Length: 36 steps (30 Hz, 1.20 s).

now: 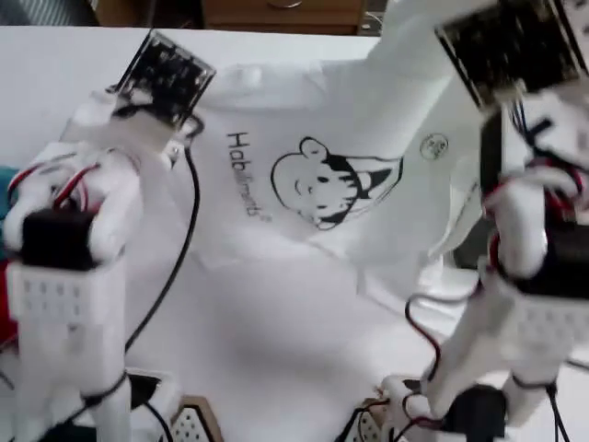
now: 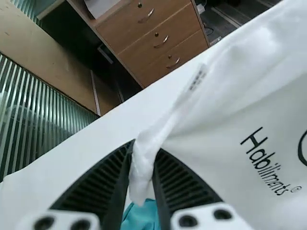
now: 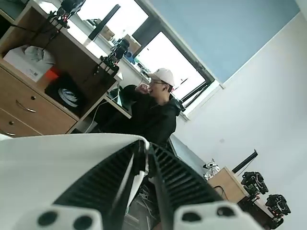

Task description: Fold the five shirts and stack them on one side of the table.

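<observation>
— Two grippers up close, one white shirt strung between them, print side up over the tabletop.
— See the left gripper, clamped on a bunched corner, one scrap of teal cloth peeking beneath.
— And the right gripper pinches a thin edge, up off the tabletop.
— Long axis runs gripper to gripper; collar end, can't tell.

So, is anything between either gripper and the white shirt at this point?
Nothing visible. The left gripper is shut on a bunched bit of the shirt, and the right gripper is shut on another edge of it, so both hold the cloth directly.
</observation>
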Tool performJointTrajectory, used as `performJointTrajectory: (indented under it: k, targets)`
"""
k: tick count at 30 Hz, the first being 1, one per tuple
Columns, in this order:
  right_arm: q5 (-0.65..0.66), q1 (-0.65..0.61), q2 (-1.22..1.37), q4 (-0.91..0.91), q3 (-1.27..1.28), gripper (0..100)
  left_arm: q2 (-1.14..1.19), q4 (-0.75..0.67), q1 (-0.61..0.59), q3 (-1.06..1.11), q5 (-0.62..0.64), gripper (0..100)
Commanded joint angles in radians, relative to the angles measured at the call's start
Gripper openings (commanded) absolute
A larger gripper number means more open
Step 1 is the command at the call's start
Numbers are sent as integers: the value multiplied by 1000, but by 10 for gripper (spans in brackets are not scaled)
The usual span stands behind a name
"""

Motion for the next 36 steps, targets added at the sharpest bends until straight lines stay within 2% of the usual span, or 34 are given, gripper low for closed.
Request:
performJointTrajectory:
  k: [1, 7, 12, 18, 25, 31, 36]
  targets:
    - [6, -4, 74, -51, -6, 21, 100, -32, -44, -102, -2, 20]
    - [6, -4, 170, -105, -5, 21, 253, 6, -71, -275, 0, 20]
    - [8, -5, 265, -117, 2, 20, 371, 38, -54, -326, 0, 20]
    - [5, -36, 344, 47, 2, 20, 511, 110, -14, -326, -23, 21]
    - [8, -81, 372, 136, 2, 20, 560, 133, -11, -328, -57, 21]
    - [8, -90, 377, 348, 2, 21, 566, 256, -8, -320, -141, 21]
    - [8, -88, 378, 529, 3, 21, 562, 359, -8, -325, -143, 21]
